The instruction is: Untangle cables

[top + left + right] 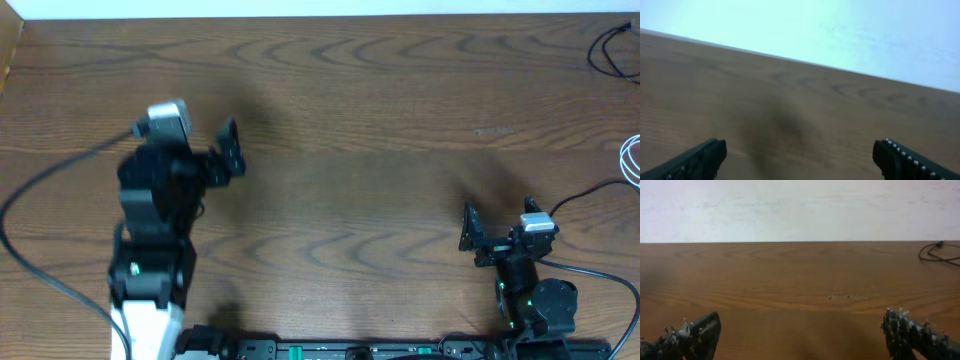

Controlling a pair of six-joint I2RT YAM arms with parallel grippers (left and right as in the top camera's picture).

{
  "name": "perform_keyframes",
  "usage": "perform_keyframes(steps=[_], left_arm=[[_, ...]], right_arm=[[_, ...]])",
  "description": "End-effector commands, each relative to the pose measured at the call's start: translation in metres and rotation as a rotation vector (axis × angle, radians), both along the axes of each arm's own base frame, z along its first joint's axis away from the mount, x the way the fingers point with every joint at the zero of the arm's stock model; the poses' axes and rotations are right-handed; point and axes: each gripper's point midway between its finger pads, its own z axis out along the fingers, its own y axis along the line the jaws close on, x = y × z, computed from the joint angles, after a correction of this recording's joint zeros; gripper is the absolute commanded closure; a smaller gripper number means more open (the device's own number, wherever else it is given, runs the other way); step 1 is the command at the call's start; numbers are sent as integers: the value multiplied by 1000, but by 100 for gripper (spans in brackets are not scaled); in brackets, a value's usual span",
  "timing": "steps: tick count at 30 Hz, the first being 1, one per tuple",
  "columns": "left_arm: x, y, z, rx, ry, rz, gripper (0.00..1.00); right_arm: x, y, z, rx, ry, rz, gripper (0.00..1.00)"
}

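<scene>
The black cable (613,50) lies looped at the table's far right corner and runs off the frame edge. It also shows in the right wrist view (939,252). The white cable (630,160) curls at the right edge, apart from the black one and partly cut off. My left gripper (232,150) is open and empty above the left of the table, far from both cables; its view is blurred (800,150). My right gripper (467,228) is open and empty near the front right, short of the cables (800,325).
The wooden table (360,120) fills the view, with a white wall behind it (800,205). Thick black robot wires (585,192) run from the left arm (40,190) and the right arm. A dark rail (330,350) lines the front edge.
</scene>
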Motion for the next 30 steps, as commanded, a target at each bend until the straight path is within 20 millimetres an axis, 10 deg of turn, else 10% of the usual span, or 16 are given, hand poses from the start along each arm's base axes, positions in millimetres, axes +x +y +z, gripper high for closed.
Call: perform_keyframes(steps=[1, 24, 30], left_arm=[[-25, -1, -16, 124, -86, -59, 2], [-83, 8, -134, 317, -193, -52, 2], [-85, 9, -127, 319, -225, -42, 2]], right_arm=[[0, 2, -1, 13, 2, 9, 1], [0, 2, -1, 13, 2, 10, 1], [0, 2, -1, 13, 2, 9, 1]])
